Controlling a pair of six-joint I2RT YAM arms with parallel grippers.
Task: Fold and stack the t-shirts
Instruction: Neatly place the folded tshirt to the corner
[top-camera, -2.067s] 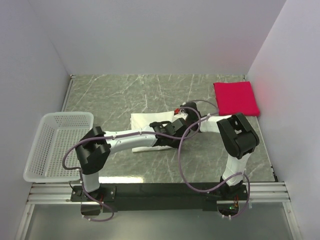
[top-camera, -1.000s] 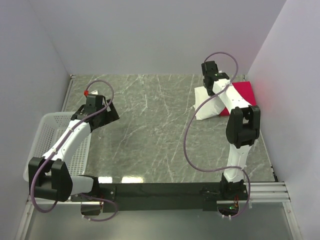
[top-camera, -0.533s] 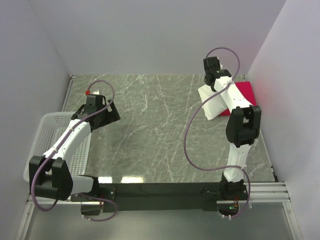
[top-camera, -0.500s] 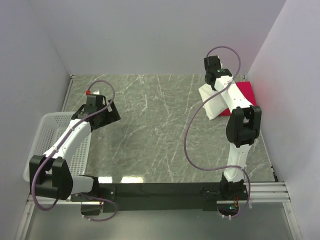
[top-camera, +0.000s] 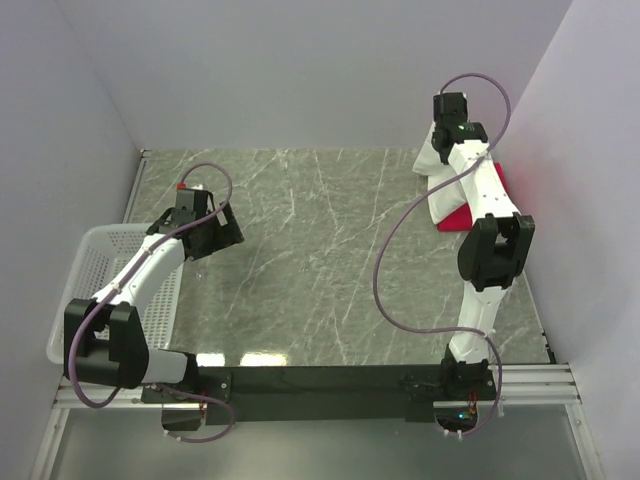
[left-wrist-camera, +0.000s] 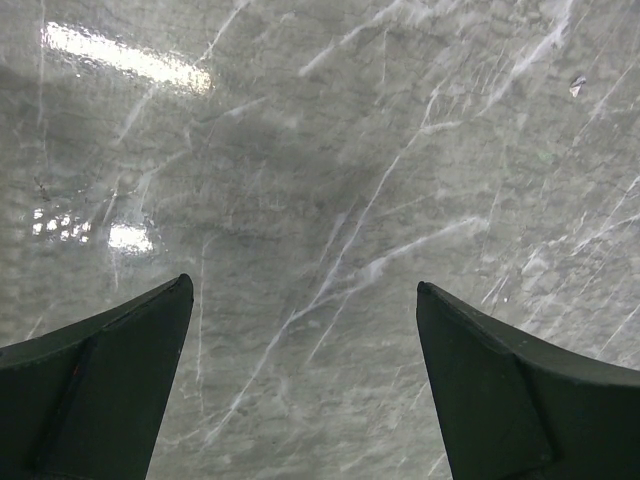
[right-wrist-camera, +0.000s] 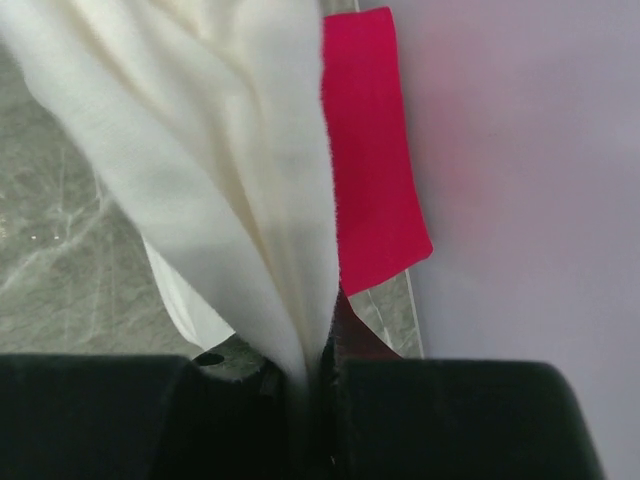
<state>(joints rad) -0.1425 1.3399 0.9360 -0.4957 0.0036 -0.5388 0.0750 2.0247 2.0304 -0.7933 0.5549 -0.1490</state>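
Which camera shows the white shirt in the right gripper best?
Right wrist: the white shirt fills part of the frame, pinched in the right gripper. Top external shows it small, partly behind the arm. Left wrist shows only tabletop.

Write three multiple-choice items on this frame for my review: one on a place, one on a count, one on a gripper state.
1. Where on the table does the red t-shirt lie?
A. centre
B. far right corner
C. near left edge

2. How many t-shirts show?
A. one
B. two
C. three

3. How is the left gripper?
A. shut on cloth
B. shut, empty
C. open, empty

Key:
1 B: the top view shows it at the far right end.
2 B: there is only the red one and the white t-shirt, pinched in the right gripper.
3 C: its fingers stand wide apart over bare table.
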